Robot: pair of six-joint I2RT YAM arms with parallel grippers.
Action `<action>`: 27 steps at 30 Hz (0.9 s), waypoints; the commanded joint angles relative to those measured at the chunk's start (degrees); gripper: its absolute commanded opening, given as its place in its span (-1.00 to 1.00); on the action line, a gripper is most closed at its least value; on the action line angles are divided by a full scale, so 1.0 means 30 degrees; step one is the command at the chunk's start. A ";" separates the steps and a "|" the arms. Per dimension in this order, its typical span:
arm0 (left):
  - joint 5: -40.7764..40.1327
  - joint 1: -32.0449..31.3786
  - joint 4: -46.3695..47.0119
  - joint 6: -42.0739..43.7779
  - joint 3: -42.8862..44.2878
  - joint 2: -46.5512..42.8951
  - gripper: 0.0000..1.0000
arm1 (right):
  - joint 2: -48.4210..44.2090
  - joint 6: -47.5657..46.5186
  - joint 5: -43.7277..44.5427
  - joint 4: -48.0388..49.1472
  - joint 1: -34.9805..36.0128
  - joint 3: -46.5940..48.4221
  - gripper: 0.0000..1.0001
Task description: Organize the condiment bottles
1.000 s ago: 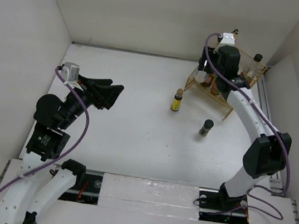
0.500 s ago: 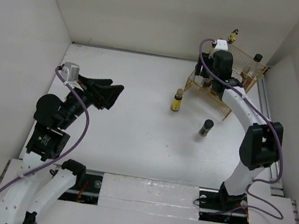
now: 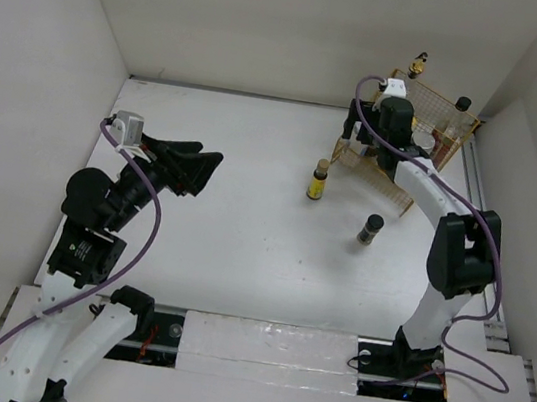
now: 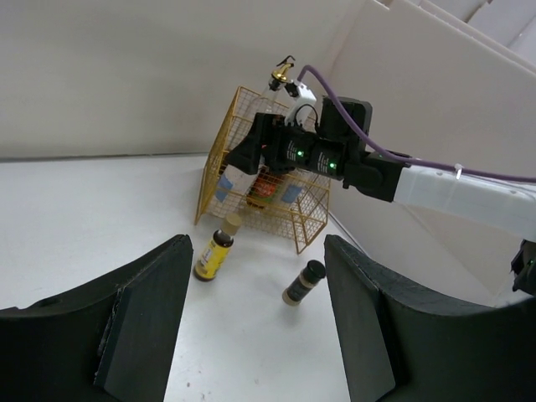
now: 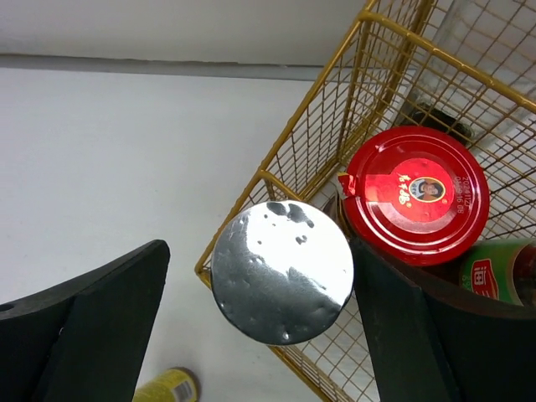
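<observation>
On the right wrist camera I see only the cap of the silver-capped bottle. The cap covers the body and hides whether the right gripper bears on it. The red-lidded jar likewise shows its lid alone. A green-labelled container is cut by the right edge, and a yellow bottle by the bottom edge. I cannot identify the dark object behind the red lid. On the top camera, the right arm covers much of the basket.

Top external is looking down over the whole table. Both wrist cameras are sharing the wire basket at 1 o'clock: left from afar, right closely overhead.
</observation>
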 commanded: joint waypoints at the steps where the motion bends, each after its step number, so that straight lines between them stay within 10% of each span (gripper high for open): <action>1: -0.0013 -0.0028 0.0953 0.0081 0.0344 0.0131 0.19 | -0.1255 0.0120 -0.0470 0.1054 -0.0005 0.0034 0.89; 13: -0.0365 -0.0028 0.0748 0.0081 0.0344 -0.0074 0.19 | -0.6941 -0.2429 0.3715 0.0701 0.2335 -0.2977 0.82; 14: -0.0597 -0.0028 0.0748 0.0081 0.0344 -0.0277 0.13 | -0.7234 -0.2429 0.3516 0.0701 0.2918 -0.3622 0.71; 15: -0.0599 -0.0028 0.0748 0.0081 0.0344 -0.0279 0.08 | -0.7759 -0.2429 0.3195 0.0701 0.3272 -0.4934 0.01; 17: -0.0831 -0.0028 0.0748 0.0081 0.0344 -0.0279 -0.11 | -0.8202 -0.2107 0.3192 0.1487 0.4063 -0.6462 -0.28; 19: -0.0834 -0.0028 0.0572 0.0081 0.0344 -0.0279 -0.36 | -0.8204 -0.1582 0.3192 0.2778 0.5031 -0.8101 -0.17; 22: -0.0658 -0.0028 0.0572 0.0081 0.0344 -0.0279 -0.38 | -0.7651 -0.1580 0.2635 0.2578 0.5385 -0.8287 0.68; 27: -0.0482 -0.0028 0.0572 0.0081 0.0344 -0.0103 -0.24 | -0.6128 -0.1580 0.1321 0.2576 0.5385 -0.7877 0.83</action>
